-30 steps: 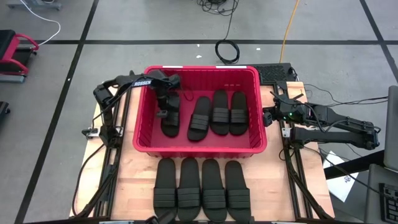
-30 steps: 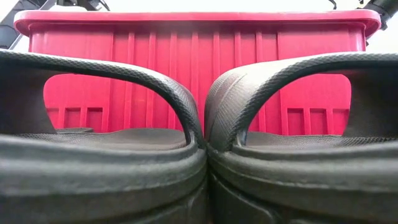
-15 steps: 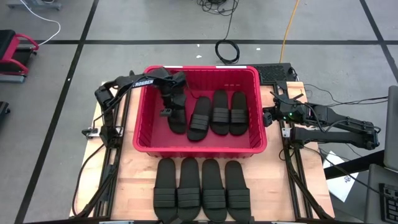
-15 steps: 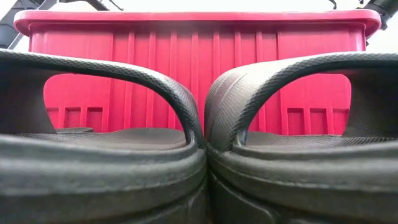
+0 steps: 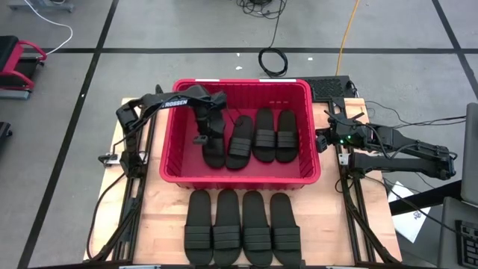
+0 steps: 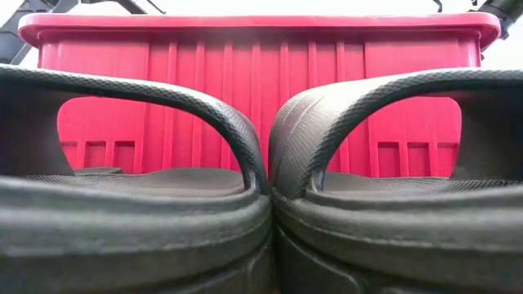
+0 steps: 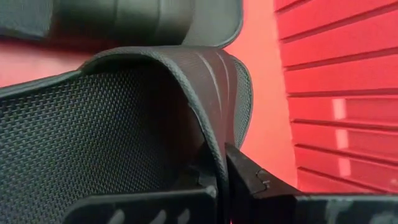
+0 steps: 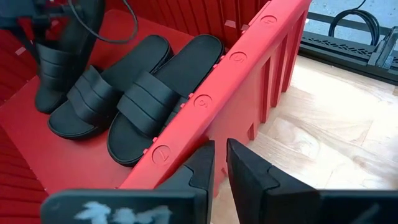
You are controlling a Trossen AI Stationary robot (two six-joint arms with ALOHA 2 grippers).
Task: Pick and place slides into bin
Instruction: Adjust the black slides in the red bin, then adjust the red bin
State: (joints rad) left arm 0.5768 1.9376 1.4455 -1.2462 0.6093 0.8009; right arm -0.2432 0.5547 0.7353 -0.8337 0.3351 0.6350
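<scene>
While the right gripper (image 8: pixel 216 163) waits nearly closed beside the bin (image 5: pixel 240 178), the left gripper (image 5: pixel 207 127) has clamped a slide's (image 5: pixel 213 143) strap, seemingly nudging it toward three others inside.

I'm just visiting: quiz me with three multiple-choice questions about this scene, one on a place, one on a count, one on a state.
1. Where is the left tool?
A. inside the bin
B. over the bare table
C. off to the side

2. How many slides lie on the table before the bin?
A. two
B. four
C. six

3. What is the left tool doing?
A. hanging open
B. shut on nothing
C. shut on a slide's strap

Answers: 1 A, the high view shows it within the red walls; 2 B, a row of four; 3 C, the left wrist view shows the strap pinched.
</scene>
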